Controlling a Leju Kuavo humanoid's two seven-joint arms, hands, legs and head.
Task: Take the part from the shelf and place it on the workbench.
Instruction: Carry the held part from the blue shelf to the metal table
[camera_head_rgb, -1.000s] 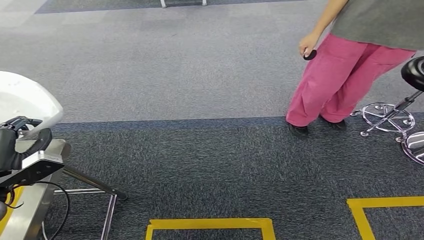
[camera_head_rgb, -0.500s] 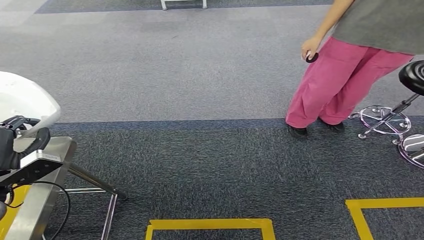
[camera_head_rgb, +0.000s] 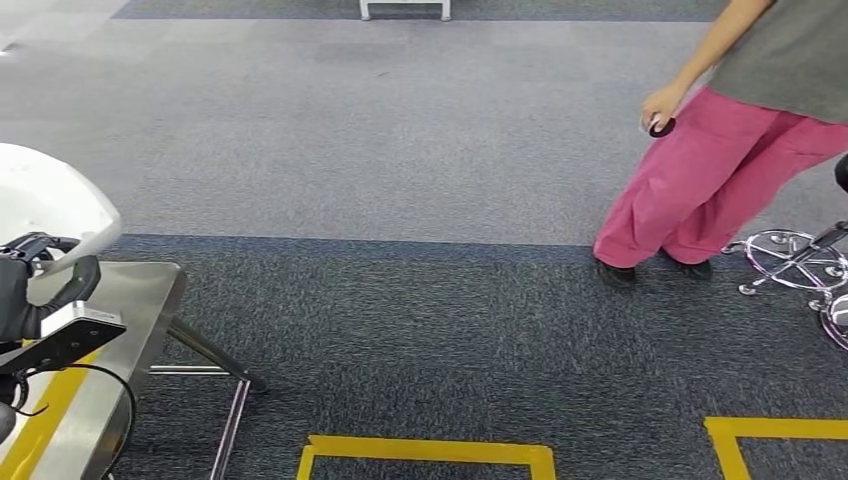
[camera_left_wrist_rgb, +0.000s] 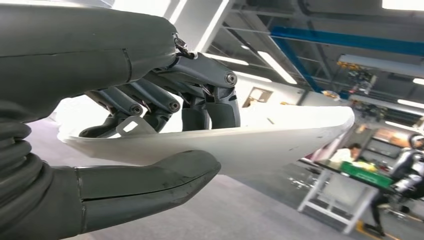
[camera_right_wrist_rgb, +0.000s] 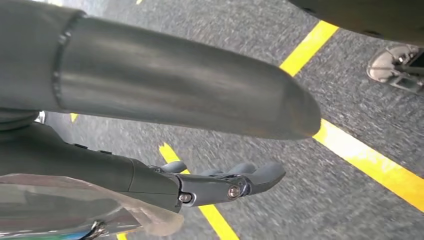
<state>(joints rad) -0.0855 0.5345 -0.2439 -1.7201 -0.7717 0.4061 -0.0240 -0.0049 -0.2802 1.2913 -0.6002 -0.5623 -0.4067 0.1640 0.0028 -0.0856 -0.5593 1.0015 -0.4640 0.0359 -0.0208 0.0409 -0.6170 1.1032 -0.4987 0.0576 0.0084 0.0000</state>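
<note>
One part: a single white curved shell (camera_left_wrist_rgb: 280, 142), smooth and glossy, tapering to a thin edge
Long axis: runs out away from the left hand (camera_left_wrist_rgb: 150, 130), far tip pointing toward a distant table in the left wrist view
Where: at the left edge of the head view, above a steel bench (camera_head_rgb: 120, 330)
Left hand: clamped on the part, thumb one side, fingers (camera_left_wrist_rgb: 205, 107) the other
Right hand (camera_right_wrist_rgb: 220, 182): holds nothing, fingers stretched out straight
People: two, one in pink trousers (camera_head_rgb: 720, 180), one behind the distant table
Yellow floor boxes: two (camera_head_rgb: 425, 452)
</note>
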